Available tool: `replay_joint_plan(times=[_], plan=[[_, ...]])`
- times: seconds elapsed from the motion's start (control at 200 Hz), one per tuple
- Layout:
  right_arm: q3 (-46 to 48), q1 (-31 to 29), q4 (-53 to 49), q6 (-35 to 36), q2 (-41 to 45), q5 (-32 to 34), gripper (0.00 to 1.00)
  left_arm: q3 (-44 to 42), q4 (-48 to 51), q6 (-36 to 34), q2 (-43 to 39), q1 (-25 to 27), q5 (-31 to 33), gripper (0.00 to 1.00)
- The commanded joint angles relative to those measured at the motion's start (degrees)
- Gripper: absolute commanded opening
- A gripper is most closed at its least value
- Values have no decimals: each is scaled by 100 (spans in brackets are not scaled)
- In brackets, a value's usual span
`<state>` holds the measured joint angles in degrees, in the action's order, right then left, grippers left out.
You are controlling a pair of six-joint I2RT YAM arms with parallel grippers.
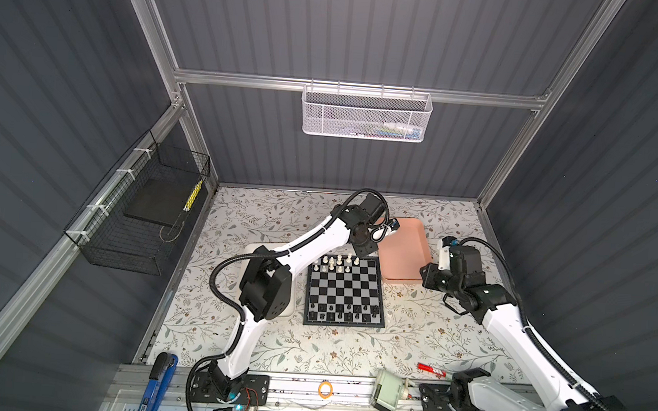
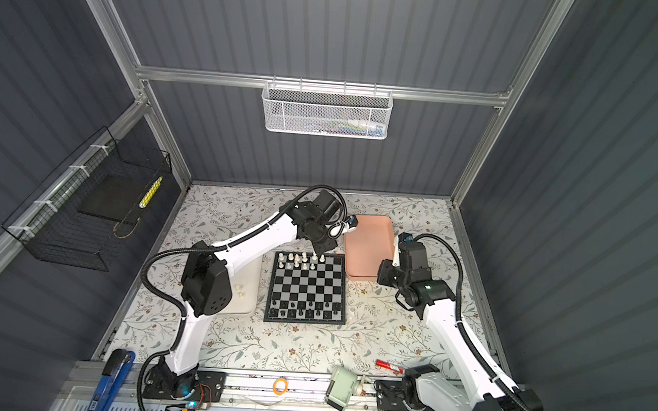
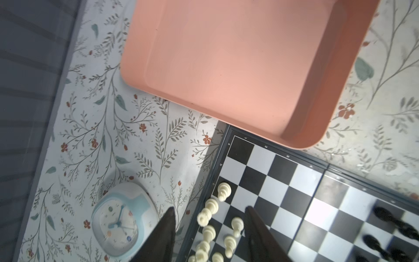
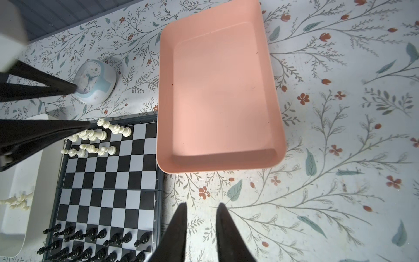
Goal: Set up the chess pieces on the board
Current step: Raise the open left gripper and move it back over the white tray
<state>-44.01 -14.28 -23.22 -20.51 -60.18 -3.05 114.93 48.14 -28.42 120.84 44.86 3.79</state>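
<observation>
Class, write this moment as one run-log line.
left gripper: open above white pieces | right gripper: empty, beside board | pink tray: empty

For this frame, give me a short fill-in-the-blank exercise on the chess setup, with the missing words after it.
1. The pink tray holds ____ chess pieces.
2. The white pieces stand along the board's ____ edge in both top views.
3. A few loose white pieces lie in the ____ tray.
4. The left tool hangs with its jaws ____.

Missing words: no; far; white; open
</observation>
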Motion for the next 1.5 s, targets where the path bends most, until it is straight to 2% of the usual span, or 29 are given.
replay_joint_plan(times=[0.0,0.19,0.345,0.961,1.231,1.496], plan=[[-110,22,63,65,-34,-11,26,-352,-63,-73,-555,-30,172,56],[-178,31,266,47,-203,-82,27,-796,-15,5,-965,-372,117,66],[-284,40,292,40,-330,-126,26,-1110,80,191,-1328,-863,-223,72],[-477,48,613,20,-691,-210,26,-3209,65,311,-2897,-2293,-415,74],[-491,48,727,109,-755,-153,26,-4154,308,-180,-3440,-2764,-370,72],[-418,48,884,108,-885,-218,26,-4949,326,-525,-3653,-2980,-208,66]])
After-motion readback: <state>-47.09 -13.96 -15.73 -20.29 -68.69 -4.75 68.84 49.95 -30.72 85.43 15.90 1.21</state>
